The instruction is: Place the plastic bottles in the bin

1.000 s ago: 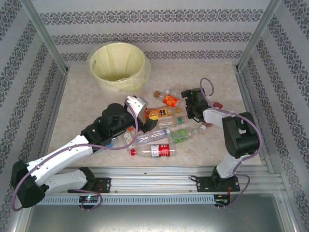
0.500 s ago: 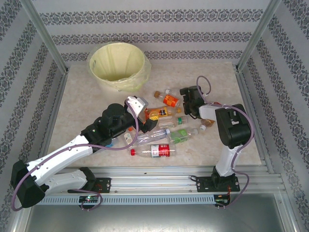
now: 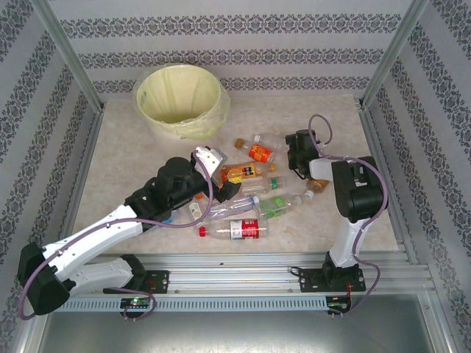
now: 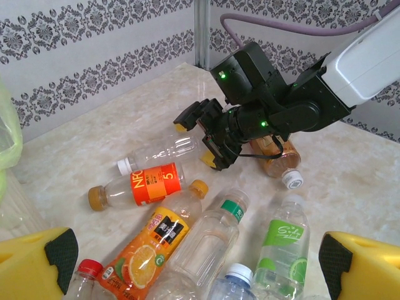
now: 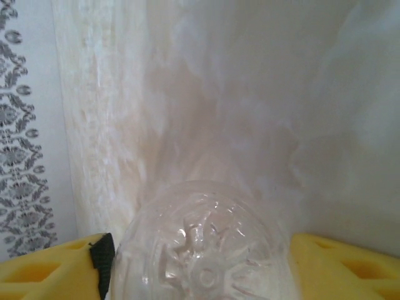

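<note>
Several plastic bottles lie in a heap at mid-table. My right gripper [image 3: 294,145] is closing on the base end of a clear white-capped bottle [image 4: 164,153], whose ribbed bottom [image 5: 203,250] fills the gap between the yellow fingers [image 5: 50,269]. My left gripper [image 4: 200,272] hangs open above the heap, over an orange juice bottle [image 4: 147,247], a clear bottle with a green band [image 4: 206,240] and a green-labelled bottle [image 4: 281,240]. An orange-labelled bottle [image 4: 147,184] lies beside the white-capped one. The cream bin [image 3: 193,123] with its pale yellow bag stands at the back left.
A red-labelled bottle [image 3: 239,229] lies nearest the front rail. A brownish bottle [image 3: 318,184] rests under the right forearm. Patterned walls and metal posts enclose the table. Bare table lies between the heap and the bin.
The right gripper's fingers have narrowed onto the clear bottle, and its wrist has shifted slightly right and back. The left arm has stayed where it was.
</note>
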Available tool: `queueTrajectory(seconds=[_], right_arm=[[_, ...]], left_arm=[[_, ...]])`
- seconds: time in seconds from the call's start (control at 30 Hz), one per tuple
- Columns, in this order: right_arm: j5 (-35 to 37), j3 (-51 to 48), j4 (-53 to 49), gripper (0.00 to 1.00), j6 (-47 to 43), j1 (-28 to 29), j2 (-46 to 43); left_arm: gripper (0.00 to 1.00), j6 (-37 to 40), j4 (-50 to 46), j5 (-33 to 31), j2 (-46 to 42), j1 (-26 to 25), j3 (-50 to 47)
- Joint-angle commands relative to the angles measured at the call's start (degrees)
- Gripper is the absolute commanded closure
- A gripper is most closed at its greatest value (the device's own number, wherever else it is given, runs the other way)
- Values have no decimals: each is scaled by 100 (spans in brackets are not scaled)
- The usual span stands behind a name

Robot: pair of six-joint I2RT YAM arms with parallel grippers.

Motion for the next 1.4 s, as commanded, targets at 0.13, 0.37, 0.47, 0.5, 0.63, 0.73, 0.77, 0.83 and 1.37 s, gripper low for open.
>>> queueTrajectory(seconds=[0.13,0.37,0.47,0.5,0.63,0.73,0.77,0.83,1.37], right_arm=[[40,268,59,36,-94,8,153],[32,248,44,41,-332,-87,-19],[-35,249,-13,42,-493,-157,-168],[-64,243,-11,42,-555,-183,-228],[-299,144,30,43,-779,-328,-515],[-553,73,-15,43,-1048,-444,-771],[-673,57,-35,43,-1138,-478,-868],[-883,-33,-68,43,-1291,-540,-1060],[-2937,-440,-2045,46,-3493,-751,-3003]], left_arm=[[0,146,-92,-26,58,-96,189],[0,147,-115,-12,86,-100,193],[0,129,-124,3,94,-100,201],[0,123,-132,7,95,-100,212],[0,101,-173,26,124,-100,239],[0,74,-225,64,162,-100,274],[0,68,-251,95,179,-100,289],[0,45,-323,169,228,-100,338],[0,226,-1938,1682,1006,69,1358]])
